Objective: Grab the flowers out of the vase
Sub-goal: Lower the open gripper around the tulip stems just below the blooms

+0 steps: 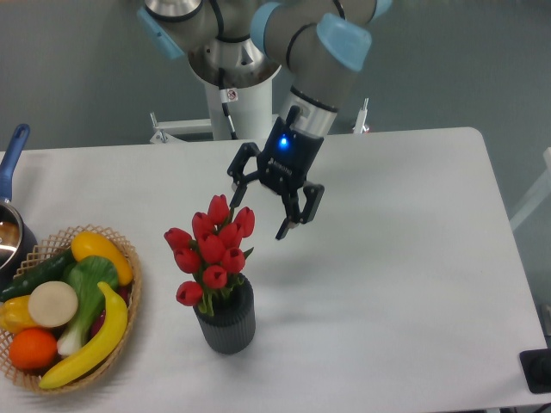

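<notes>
The flowers [211,247], a bunch of red closed tulip buds with green stems, stand upright in the vase [225,321], a small dark grey ribbed cylinder near the table's front. My gripper [257,216] hangs open just above and to the right of the topmost buds, tilted down toward them. Its left fingertip is close to the top bud and nothing is between the fingers. The stems inside the vase are hidden.
A wicker basket [132,292] of fruit and vegetables stands at the left front. A blue-handled pot [12,169] sits at the left edge. The robot's base [234,82] rises behind the white table [396,258]. A dark object [538,370] lies at the right front corner.
</notes>
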